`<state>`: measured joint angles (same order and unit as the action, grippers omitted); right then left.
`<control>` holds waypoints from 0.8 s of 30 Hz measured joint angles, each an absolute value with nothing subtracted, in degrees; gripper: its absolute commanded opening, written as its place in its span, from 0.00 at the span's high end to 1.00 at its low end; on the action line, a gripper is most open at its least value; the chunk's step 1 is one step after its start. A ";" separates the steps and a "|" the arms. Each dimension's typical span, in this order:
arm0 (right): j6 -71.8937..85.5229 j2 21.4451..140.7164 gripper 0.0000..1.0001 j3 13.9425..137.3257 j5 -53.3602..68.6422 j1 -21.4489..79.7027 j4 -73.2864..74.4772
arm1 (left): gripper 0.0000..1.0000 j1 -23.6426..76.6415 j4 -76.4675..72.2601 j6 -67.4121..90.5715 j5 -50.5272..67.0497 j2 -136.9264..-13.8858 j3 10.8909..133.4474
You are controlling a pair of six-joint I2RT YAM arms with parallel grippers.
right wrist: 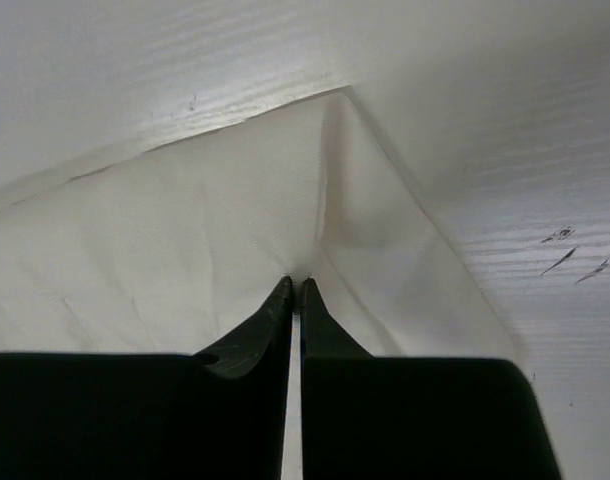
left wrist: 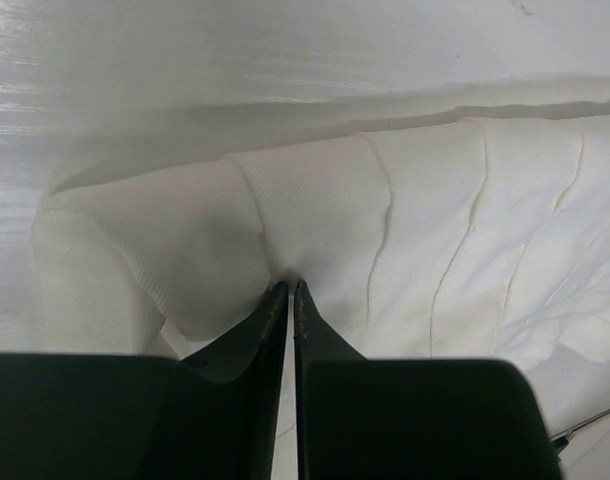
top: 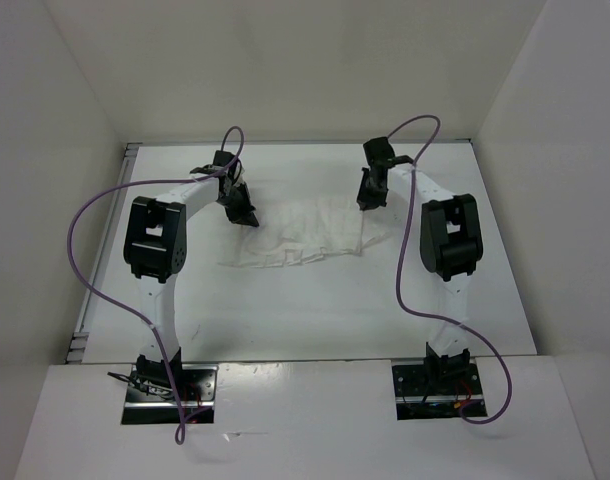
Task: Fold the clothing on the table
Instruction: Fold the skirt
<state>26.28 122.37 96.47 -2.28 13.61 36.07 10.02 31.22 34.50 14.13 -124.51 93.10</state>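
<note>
Two hands are pinched shut on the pleated white garment [top: 305,238], one at each far corner. The left hand [left wrist: 290,290] has its tips closed together on a bunched fold of cloth. The right hand [right wrist: 296,285] is clamped inside the pointed corner, whose tip lies just beyond it. The garment lies on the tabletop [top: 315,315] between the two hands and spreads out behind them, ending in a wavy near hem.

The step in hand looks like lifting the far edge to carry it over the near one. I judge both hands should rise together and level, so the pleats hang evenly. They should then draw backward at one pace and lay the far edge onto the near hem without dragging the lower layer. The cloth is thin, so a shallow pinch could slip.

Behind each hand the tabletop runs wide, with ample room for the pull. Ahead of the hands the back wall [top: 305,80] is near, leaving little room that way. The side walls [top: 55,150] stand well apart from either hand.
</note>
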 measured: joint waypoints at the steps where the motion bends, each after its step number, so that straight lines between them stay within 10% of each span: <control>1: 26.30 122.34 0.99 97.01 -2.63 13.61 36.14 | 0.88 10.00 31.22 34.50 14.17 -124.51 93.10; 17: 25.47 126.56 0.96 109.73 -6.39 14.13 34.68 | 0.82 9.98 30.15 34.11 15.20 -124.18 92.12; 24: 24.34 133.36 0.65 111.53 -9.15 14.15 33.10 | 0.74 9.98 30.22 33.04 15.40 -123.31 91.42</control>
